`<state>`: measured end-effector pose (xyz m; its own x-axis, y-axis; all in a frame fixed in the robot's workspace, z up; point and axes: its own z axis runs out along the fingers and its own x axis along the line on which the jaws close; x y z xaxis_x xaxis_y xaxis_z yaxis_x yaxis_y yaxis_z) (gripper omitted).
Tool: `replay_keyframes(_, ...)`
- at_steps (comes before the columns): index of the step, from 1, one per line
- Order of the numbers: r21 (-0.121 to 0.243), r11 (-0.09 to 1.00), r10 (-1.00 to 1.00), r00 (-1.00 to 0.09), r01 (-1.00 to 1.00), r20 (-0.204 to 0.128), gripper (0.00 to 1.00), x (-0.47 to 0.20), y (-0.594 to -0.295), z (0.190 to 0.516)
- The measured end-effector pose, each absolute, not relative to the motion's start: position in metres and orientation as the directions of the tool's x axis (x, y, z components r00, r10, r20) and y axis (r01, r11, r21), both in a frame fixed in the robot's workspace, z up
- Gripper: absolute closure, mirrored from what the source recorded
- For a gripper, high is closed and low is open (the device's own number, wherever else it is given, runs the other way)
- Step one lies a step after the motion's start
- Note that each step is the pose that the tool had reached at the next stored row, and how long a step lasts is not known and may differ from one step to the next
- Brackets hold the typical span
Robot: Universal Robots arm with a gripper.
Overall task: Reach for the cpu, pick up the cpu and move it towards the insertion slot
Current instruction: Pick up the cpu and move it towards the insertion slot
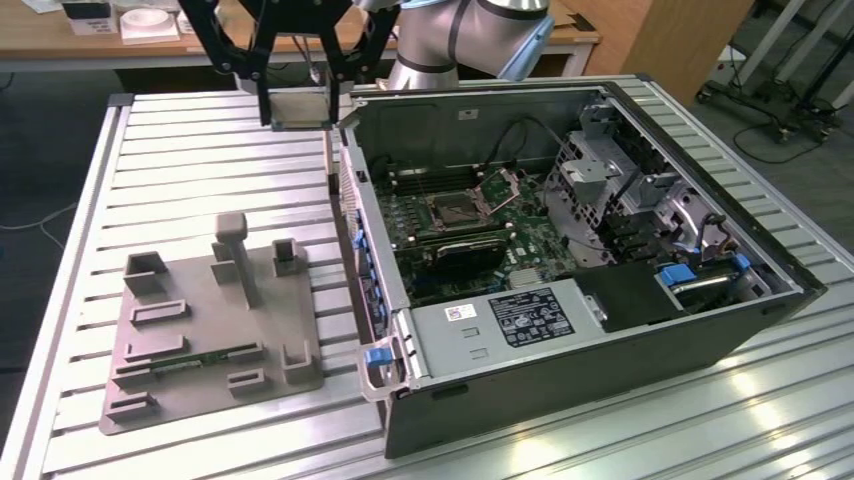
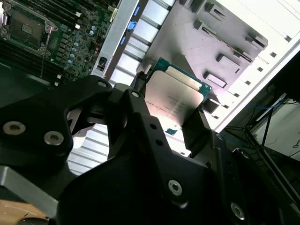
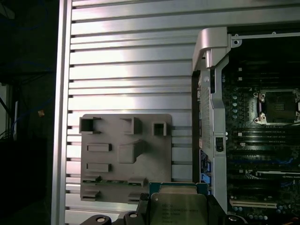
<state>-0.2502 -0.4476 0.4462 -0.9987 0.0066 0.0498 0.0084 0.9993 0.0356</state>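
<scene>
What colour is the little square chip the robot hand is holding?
The cpu is silvery-grey on top with a green edge, best seen in the second wrist view.

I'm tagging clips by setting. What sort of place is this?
Probably a robotics lab bench for computer assembly: an open computer case lies on a ribbed aluminium table, beside a grey parts fixture, while the gripper holds the cpu.

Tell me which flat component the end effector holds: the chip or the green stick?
The cpu, silvery square clamped in the end effector; the long green stick lies on the grey holder.
</scene>
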Motion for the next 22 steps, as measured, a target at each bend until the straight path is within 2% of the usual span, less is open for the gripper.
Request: replay_keyframes(22, 0.036, 0.999, 0.007, -0.999, 0.008, 0.050, 0.45, -0.2419, -0.4476, 0.4462)
